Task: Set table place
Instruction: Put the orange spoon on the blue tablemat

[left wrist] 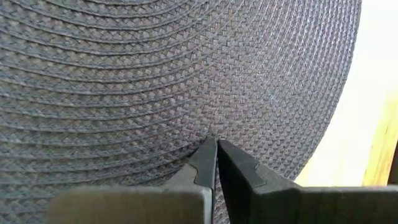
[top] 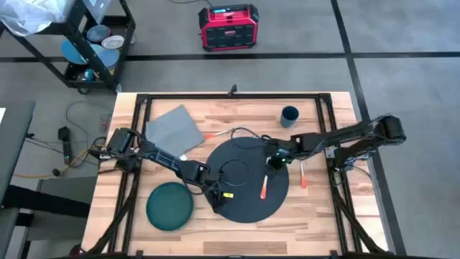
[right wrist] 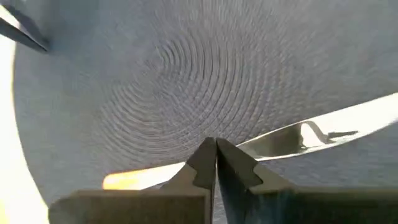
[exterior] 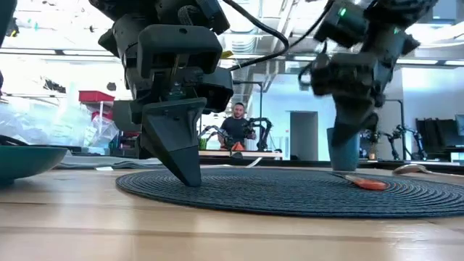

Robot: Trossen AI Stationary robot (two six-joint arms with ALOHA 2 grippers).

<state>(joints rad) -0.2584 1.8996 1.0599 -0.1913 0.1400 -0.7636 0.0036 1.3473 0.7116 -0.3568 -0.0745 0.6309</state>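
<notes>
The place, a round dark grey woven mat (top: 248, 180), lies flat in the middle of the wooden table (top: 323, 216). An orange-handled utensil (top: 264, 187) lies flat on the mat's right half; the right wrist view shows its metal end (right wrist: 311, 134). My left gripper (exterior: 190, 180) is shut and points down onto the mat near its near-left rim. My right gripper (right wrist: 216, 144) is shut and hangs a little above the mat, over the utensil, with nothing in it. My left gripper comes from above, pointing down. Its shut fingertips (left wrist: 217, 144) meet the mat's woven top (left wrist: 186, 124) a little inside the rim. The mat lies flat on the table beneath them.
A dark green plate (top: 170, 205) sits left of the mat and a grey napkin (top: 176, 129) at the far left. A blue cup (top: 290, 115) stands at the back right. A second orange-handled utensil (top: 302, 176) lies just right of the mat. A person (exterior: 238, 127) sits in the room behind.
</notes>
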